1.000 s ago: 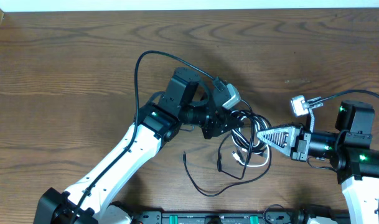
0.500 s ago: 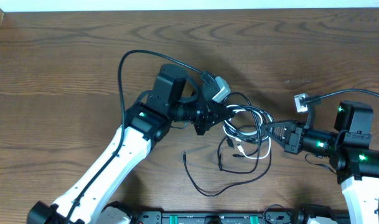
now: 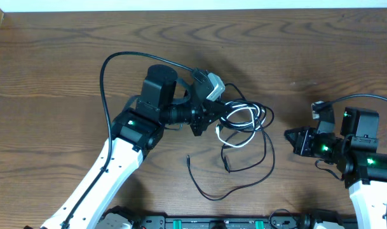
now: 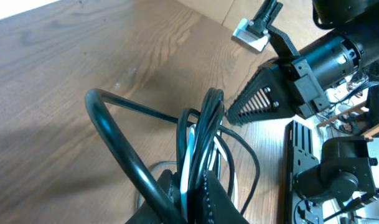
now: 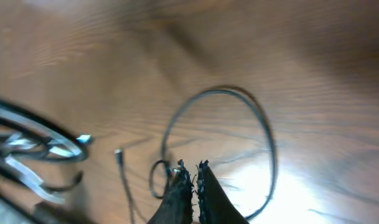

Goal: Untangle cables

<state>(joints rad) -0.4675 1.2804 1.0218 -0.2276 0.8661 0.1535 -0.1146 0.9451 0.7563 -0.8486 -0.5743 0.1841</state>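
Left jaws pinch the bunched cables (image 4: pixel 205 130); right jaws, pressed together, hold nothing, well apart from them.

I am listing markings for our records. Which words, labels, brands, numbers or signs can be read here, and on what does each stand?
No text can be read in any view.
Cables, wooden table: no print visible.
Arm housings: only green lights, no letters.
Black rail at the overhead view's bottom edge: any marking is too small to read.
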